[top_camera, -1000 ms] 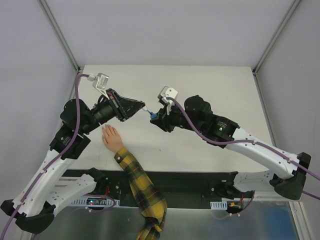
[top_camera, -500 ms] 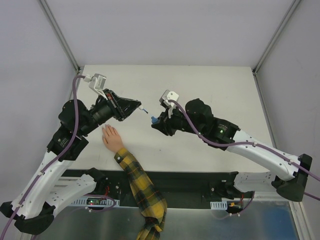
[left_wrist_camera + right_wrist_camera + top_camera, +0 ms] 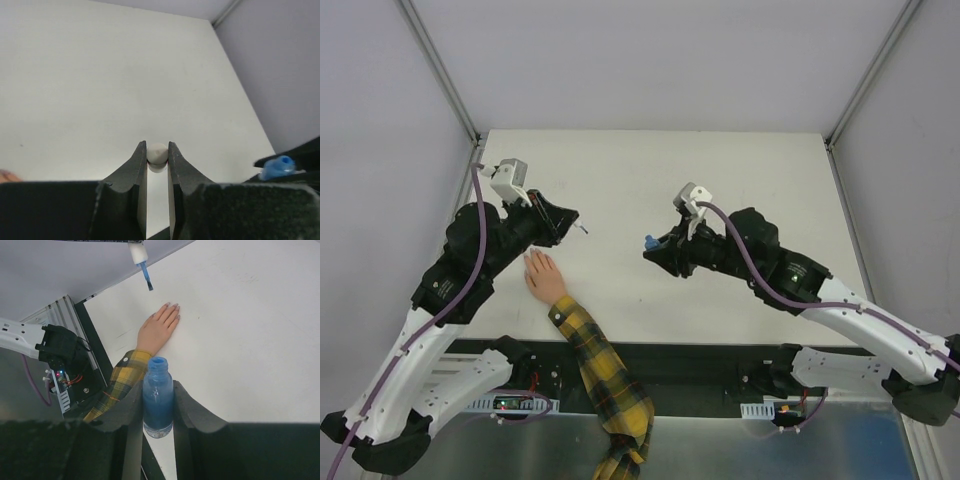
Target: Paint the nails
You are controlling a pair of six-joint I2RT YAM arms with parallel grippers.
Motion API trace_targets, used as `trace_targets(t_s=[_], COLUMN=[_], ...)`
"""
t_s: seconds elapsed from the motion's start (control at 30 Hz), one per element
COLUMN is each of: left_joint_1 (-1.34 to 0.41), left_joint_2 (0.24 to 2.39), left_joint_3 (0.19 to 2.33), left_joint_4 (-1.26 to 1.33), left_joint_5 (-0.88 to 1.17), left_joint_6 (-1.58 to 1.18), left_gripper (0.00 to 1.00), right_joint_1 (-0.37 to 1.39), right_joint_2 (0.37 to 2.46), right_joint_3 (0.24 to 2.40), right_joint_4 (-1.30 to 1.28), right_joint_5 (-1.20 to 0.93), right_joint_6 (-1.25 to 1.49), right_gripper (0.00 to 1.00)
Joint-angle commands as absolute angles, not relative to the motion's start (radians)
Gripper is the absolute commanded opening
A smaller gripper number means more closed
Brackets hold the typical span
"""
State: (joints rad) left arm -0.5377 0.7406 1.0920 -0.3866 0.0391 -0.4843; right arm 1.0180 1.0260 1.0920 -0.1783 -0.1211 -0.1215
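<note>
A small peach hand (image 3: 542,275) with a yellow-and-black plaid sleeve (image 3: 600,375) lies flat on the white table; it also shows in the right wrist view (image 3: 159,329). Its nails (image 3: 172,306) are too small to tell any tint. My left gripper (image 3: 568,222) is shut on a white brush cap (image 3: 157,153), with the blue-tipped brush (image 3: 145,274) held above the table beyond the fingertips. My right gripper (image 3: 655,247) is shut on an open bottle of blue polish (image 3: 158,396), held above the table to the right of the hand.
The white table (image 3: 740,170) ends at grey walls at the back and sides. A black rail with electronics (image 3: 720,365) runs along the near edge. The plaid sleeve hangs over that edge.
My left gripper has pulled back left with the brush. My right gripper has moved right and slightly nearer with the bottle. The brush and bottle are now farther apart.
</note>
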Motion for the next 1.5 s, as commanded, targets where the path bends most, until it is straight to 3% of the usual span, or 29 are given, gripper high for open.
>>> trace_targets(t_s=[0.0,0.23,0.57,0.83,1.07,1.47], left_joint_1=[-0.444,-0.139,0.014,0.067,0.109,0.12], left_joint_2=[0.747,0.805,0.907,1.048,1.181,1.405], left_joint_3=[1.059,0.956,0.914,0.928,0.989,1.094], left_joint_4=[-0.474,-0.477,-0.466,-0.456,-0.46,-0.46], left_joint_5=[-0.057,0.04,-0.061,0.069,0.088,0.014], left_joint_6=[-0.44,-0.5,-0.48,-0.522,-0.518,-0.482], left_gripper=[0.0,0.0,0.0,0.0,0.0,0.0], right_joint_1=[0.97,0.792,0.395,0.376,0.364,0.282], right_joint_2=[0.96,0.979,1.061,1.101,1.184,1.2], right_joint_3=[1.077,1.192,1.311,1.442,1.742,1.73], right_joint_4=[-0.147,-0.235,-0.284,-0.455,-0.765,-0.753], right_joint_5=[-0.153,-0.296,-0.443,-0.282,-0.224,-0.253], right_joint_6=[-0.081,-0.113,-0.035,0.063,-0.069,-0.095], right_gripper=[0.0,0.0,0.01,0.0,0.0,0.01])
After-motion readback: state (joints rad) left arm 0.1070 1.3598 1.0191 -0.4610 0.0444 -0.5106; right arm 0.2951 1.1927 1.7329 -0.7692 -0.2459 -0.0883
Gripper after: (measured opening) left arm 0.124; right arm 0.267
